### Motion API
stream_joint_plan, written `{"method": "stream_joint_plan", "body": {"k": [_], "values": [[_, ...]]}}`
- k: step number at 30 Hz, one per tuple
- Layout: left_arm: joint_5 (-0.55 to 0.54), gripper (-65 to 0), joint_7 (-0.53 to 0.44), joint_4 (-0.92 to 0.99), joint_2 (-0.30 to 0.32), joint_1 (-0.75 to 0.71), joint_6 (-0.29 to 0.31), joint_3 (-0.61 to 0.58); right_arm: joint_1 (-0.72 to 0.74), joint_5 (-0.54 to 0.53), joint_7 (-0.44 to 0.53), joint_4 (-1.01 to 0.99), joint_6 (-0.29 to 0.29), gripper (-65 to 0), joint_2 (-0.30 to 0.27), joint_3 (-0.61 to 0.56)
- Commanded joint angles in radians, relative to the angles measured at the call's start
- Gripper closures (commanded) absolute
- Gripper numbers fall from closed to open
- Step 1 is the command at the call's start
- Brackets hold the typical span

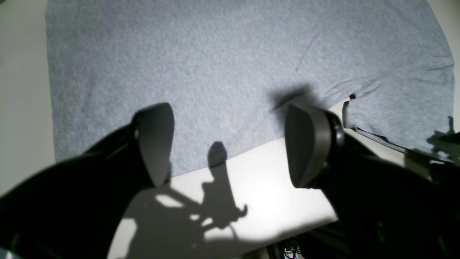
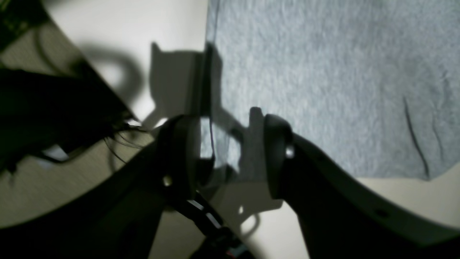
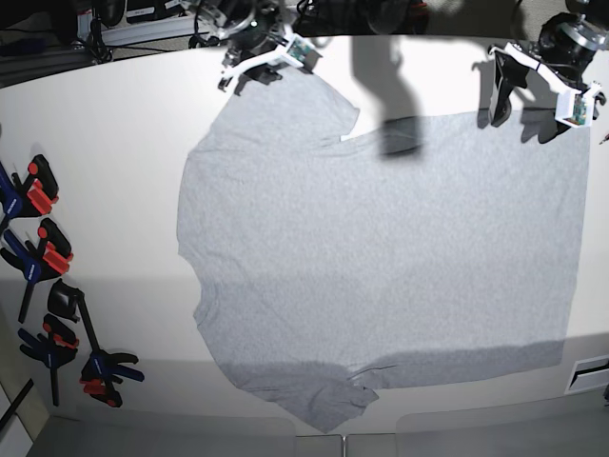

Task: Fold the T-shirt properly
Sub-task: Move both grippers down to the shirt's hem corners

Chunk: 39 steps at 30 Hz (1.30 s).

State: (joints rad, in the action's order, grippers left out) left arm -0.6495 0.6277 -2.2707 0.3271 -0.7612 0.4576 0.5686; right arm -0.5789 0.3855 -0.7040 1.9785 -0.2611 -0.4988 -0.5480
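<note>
The light grey T-shirt [image 3: 381, 248] lies spread flat, plain side up, on the white table [image 3: 114, 124]. One sleeve points to the far edge and the other to the near edge. At the far sleeve's corner, my right gripper [image 3: 259, 65] is open. In the right wrist view its fingers [image 2: 276, 154] straddle the shirt's edge [image 2: 210, 136], with a gap on both sides of the cloth. At the far right, my left gripper [image 3: 529, 95] stands wide open over the shirt's far edge. Nothing is between its fingers [image 1: 156, 144], and shirt cloth [image 1: 233, 64] fills the view beyond them.
Several red, blue and black clamps [image 3: 48, 286] lie along the table's left side. Cables and equipment [image 3: 162, 14] crowd the far edge behind both arms. A small slotted panel [image 3: 590, 371] sits at the right edge.
</note>
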Motion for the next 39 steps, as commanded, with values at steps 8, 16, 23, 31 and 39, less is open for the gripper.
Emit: {"method": "stream_joint_plan", "body": {"k": [8,16,23,31,39], "values": [[0.063,-44.1,-0.021,-0.015,0.009,-0.006,0.006,0.005,-0.006,0.034,-0.056,0.001,0.013,-24.2,-0.063,0.004],[0.083,-44.1,0.021,-0.015,0.035,-0.003,0.007,0.005,-0.005,0.034,0.005,0.001,0.01,0.0,-0.063,0.004],[0.103,-44.0,0.027,0.005,0.266,-0.003,0.015,0.005,-0.006,0.034,0.002,0.002,0.008,0.0,-0.06,0.004],[0.282,-44.0,-0.16,0.335,0.48,-0.003,0.07,0.001,-0.005,0.034,0.012,0.002,0.008,0.0,-0.06,0.004],[0.703,-44.0,-0.428,0.579,0.605,0.001,0.026,-0.231,-0.003,0.034,0.028,0.002,0.009,0.0,-0.058,0.004]]}}
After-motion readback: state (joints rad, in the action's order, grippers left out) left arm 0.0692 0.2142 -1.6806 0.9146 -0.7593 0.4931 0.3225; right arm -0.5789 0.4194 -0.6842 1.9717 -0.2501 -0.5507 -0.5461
